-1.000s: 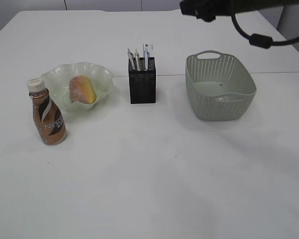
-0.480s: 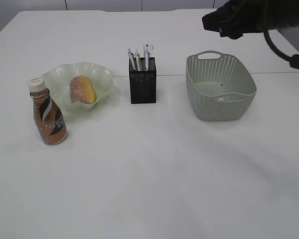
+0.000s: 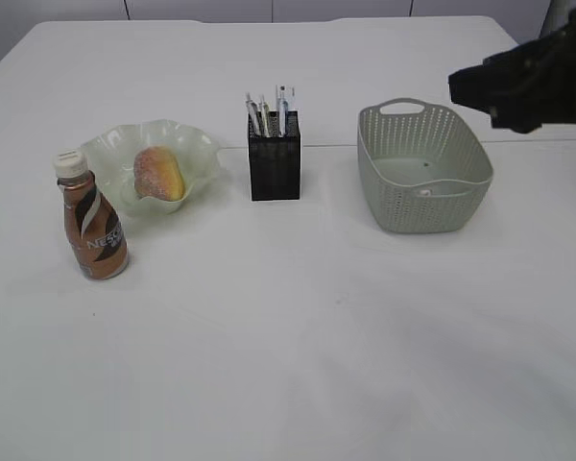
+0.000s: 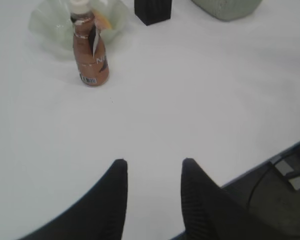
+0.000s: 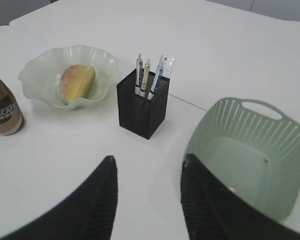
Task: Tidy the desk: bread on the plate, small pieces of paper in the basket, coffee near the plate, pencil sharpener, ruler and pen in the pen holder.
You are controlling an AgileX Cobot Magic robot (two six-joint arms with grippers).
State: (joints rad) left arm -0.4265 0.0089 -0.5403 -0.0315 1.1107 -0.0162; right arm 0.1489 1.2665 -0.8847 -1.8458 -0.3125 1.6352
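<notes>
Seemingly everything is sitting in place already: the sugared bread roll (image 3: 158,173) is lying in the pale green wavy plate (image 3: 199,146), the brown coffee bottle (image 3: 93,220) standing just beside it, pens upright in the black mesh pen holder (image 3: 275,166). Both end effectors, right (image 5: 147,162) held high in front of the grey-green perforated basket (image 3: 424,204) and left (image 4: 152,167) hanging near the worktop's (image 3: 298,346) edge, are spread and gripping nothing.

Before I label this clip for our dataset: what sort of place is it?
Probably a lab desk staged for a tidying demo: a bare white table holding a mesh pen holder, a Nescafé coffee bottle, and bread on a plate.

Bright, even light; soft shadows
</notes>
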